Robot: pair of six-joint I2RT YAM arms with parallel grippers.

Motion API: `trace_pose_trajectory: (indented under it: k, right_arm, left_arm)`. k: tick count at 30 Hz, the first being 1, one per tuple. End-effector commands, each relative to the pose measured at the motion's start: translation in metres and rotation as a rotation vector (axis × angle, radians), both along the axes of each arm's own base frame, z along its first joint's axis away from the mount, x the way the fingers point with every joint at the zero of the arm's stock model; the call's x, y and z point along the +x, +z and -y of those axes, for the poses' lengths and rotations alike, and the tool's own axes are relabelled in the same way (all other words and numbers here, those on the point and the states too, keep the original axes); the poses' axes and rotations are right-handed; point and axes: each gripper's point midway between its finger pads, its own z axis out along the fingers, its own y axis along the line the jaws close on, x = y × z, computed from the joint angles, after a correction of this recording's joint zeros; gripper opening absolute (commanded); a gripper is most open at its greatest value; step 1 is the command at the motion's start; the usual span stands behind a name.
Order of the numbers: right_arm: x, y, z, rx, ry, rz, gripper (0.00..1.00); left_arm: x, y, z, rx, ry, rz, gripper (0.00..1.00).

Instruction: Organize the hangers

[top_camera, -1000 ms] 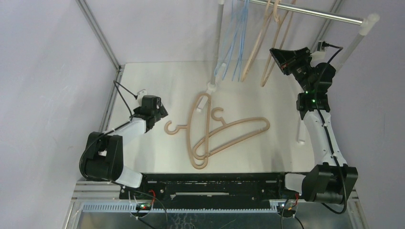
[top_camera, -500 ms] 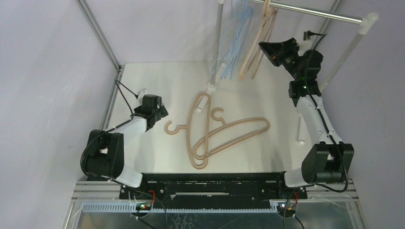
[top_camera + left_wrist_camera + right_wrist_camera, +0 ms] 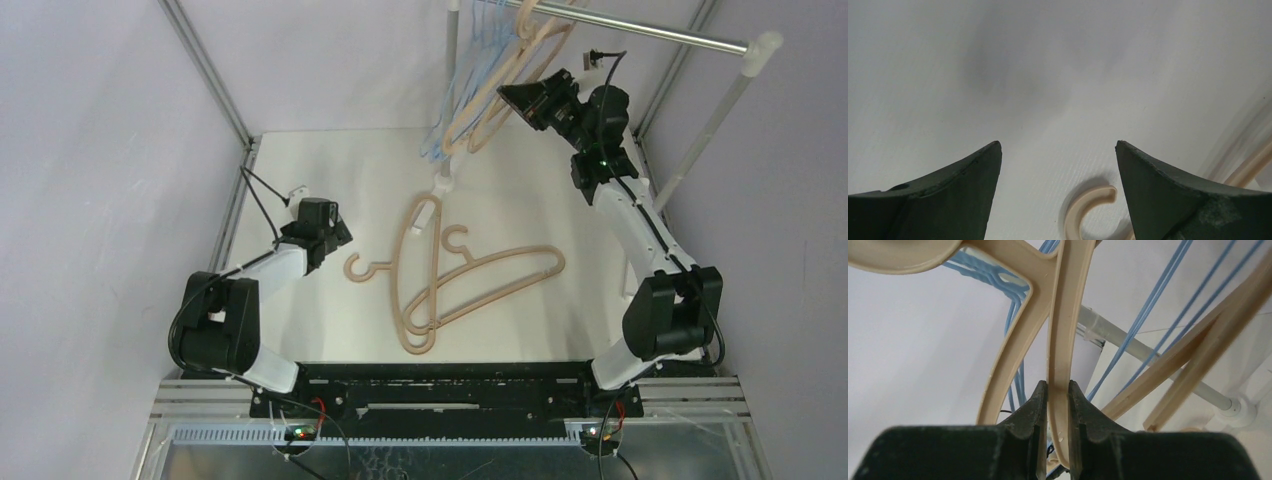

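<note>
Right gripper (image 3: 1058,387) is pinching a tan hanger (image 3: 1066,315) dangling from the rail (image 3: 640,32) above; left gripper (image 3: 1058,150), spread wide, is facing a loose hook (image 3: 1089,199).

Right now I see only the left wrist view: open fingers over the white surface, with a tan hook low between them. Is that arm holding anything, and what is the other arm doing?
Observer: The left gripper holds nothing. That hook belongs to a pile of overlapping tan hangers lying on the table.
Operator: And the right arm?
Observer: It is raised, and the right gripper has its fingers shut on the arm of one tan hanger up by the silver rail.
Operator: Anything else on that rail?
Observer: Light-blue hangers hang at a slant, right beside the tan ones.
</note>
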Motion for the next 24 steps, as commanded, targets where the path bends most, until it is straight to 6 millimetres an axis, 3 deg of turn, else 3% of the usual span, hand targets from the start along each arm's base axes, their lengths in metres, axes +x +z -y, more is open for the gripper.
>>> trace_pose_trajectory:
  k: [1, 6, 13, 17, 24]
  right_arm:
    - [0.002, -0.01, -0.011, -0.056, 0.033, -0.032, 0.13]
    - [0.001, -0.013, -0.003, -0.059, 0.011, -0.048, 0.3]
    - [-0.014, -0.014, 0.013, -0.098, -0.058, -0.037, 0.54]
    - [-0.027, -0.012, 0.021, -0.123, -0.092, -0.025, 0.59]
    - [-0.068, -0.003, 0.04, -0.209, -0.183, 0.016, 0.65]
  left_arm:
    - [0.014, 0.017, 0.001, 0.013, -0.002, 0.052, 0.89]
    - [0.015, 0.016, 0.002, 0.012, -0.004, 0.05, 0.89]
    - [0.016, 0.016, 0.002, 0.014, -0.005, 0.047, 0.89]
    - [0.016, 0.016, 0.001, 0.014, -0.004, 0.049, 0.89]
    - [0.016, 0.016, 0.001, 0.016, -0.003, 0.048, 0.89]
